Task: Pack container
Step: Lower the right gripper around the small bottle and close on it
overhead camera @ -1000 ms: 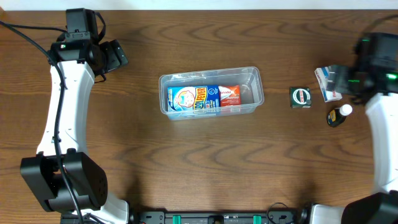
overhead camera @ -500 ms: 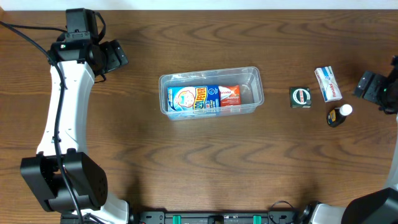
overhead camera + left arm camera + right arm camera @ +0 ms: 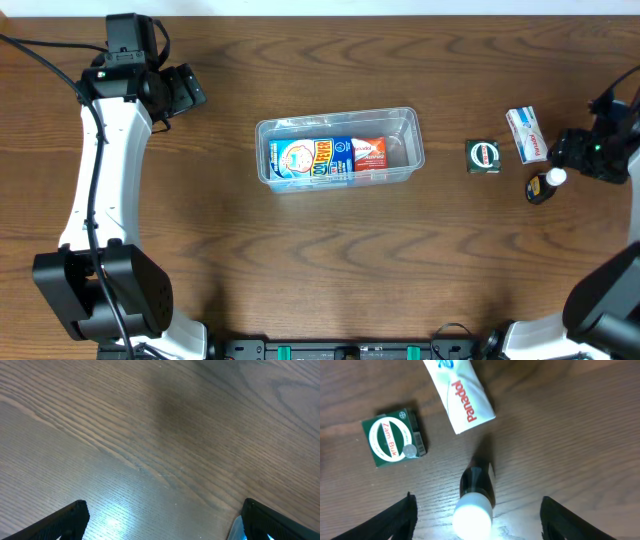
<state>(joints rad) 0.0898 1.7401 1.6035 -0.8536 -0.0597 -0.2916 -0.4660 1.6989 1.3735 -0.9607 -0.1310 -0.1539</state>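
Where the brown wooden counter [image 3: 300, 260] spreads mid-frame, the clear container [image 3: 340, 116] holds a blue-and-yellow packet [image 3: 305, 160] beside a red-and-white packet [image 3: 368, 152]. Well to its right lie a green box [image 3: 393, 437], a white box [image 3: 462, 397] and a white-capped dark bottle [image 3: 476, 492]; only the right wrist view makes "Zam-Buk" and "panadol" legible. The right tool [image 3: 477, 515] gapes wide over the bottle; the left tool [image 3: 165, 520], wider still, faces wood grain.

Bare table [image 3: 580, 435] flanks the bottle [image 3: 477, 482] under the spread right hand [image 3: 477, 522], with a white box [image 3: 462, 397] and green box [image 3: 393, 437] near.
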